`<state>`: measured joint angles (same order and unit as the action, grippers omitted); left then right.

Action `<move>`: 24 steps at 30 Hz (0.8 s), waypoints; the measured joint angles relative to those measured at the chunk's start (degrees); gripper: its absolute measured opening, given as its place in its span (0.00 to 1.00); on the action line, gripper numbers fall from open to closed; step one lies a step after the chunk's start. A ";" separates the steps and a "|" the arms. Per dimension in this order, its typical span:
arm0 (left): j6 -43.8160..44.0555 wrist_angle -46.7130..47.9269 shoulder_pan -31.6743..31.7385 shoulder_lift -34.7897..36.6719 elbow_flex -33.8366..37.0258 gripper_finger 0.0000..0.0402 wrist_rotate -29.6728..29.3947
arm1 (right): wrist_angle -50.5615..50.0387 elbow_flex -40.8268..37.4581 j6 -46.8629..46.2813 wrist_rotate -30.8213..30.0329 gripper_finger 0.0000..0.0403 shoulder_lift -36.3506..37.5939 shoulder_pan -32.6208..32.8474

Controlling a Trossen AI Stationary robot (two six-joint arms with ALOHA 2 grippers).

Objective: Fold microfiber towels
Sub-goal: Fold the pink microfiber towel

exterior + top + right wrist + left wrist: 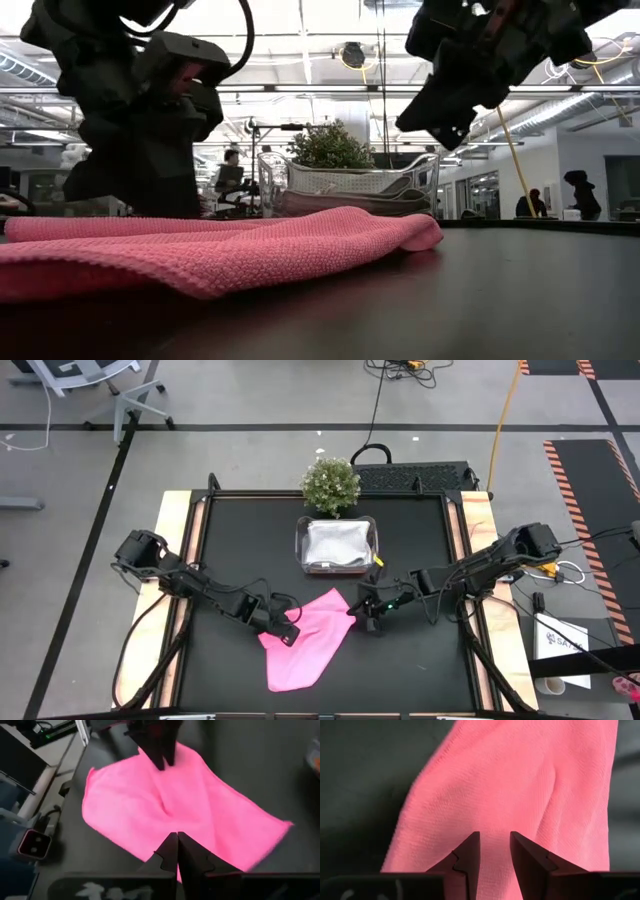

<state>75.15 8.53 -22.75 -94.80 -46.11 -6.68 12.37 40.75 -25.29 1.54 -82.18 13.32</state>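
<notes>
Here, the pink towel (305,641) is lying rumpled on the black tabletop (220,540), toward its near edge. The left hand (283,634) is hovering at the towel's left edge, its fingers (468,857) standing slightly apart and gripping nothing. The right hand (373,622) is hanging beside the towel's far right corner, fingers pressed together, empty. Farther back, a clear tub (338,546) is holding grey towels (336,544); a plant (330,484) is standing behind it.

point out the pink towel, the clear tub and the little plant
pink towel (305,643), high view, middle of the cloth lying on the black mat.
clear tub (303,548), high view, its left wall, beyond the towel.
little plant (330,484), high view, centre of the foliage, behind the tub.
</notes>
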 joint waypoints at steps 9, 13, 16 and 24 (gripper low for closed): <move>-0.27 0.33 1.68 0.00 0.00 0.27 -1.50 | 1.42 4.92 4.24 1.34 0.00 -9.91 4.95; -0.50 0.37 2.19 0.00 0.00 0.27 -1.49 | 1.13 6.45 6.58 1.38 0.00 -14.96 4.94; -1.20 0.38 2.19 0.00 0.00 0.27 -1.50 | 1.50 6.56 9.21 1.38 0.00 -18.09 3.98; -1.02 0.36 2.10 0.00 0.00 0.27 -1.29 | -1.66 6.78 7.45 6.09 0.00 -21.35 2.21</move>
<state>74.13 8.88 -20.64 -94.80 -46.11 -7.97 10.71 47.53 -17.84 7.63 -103.53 15.53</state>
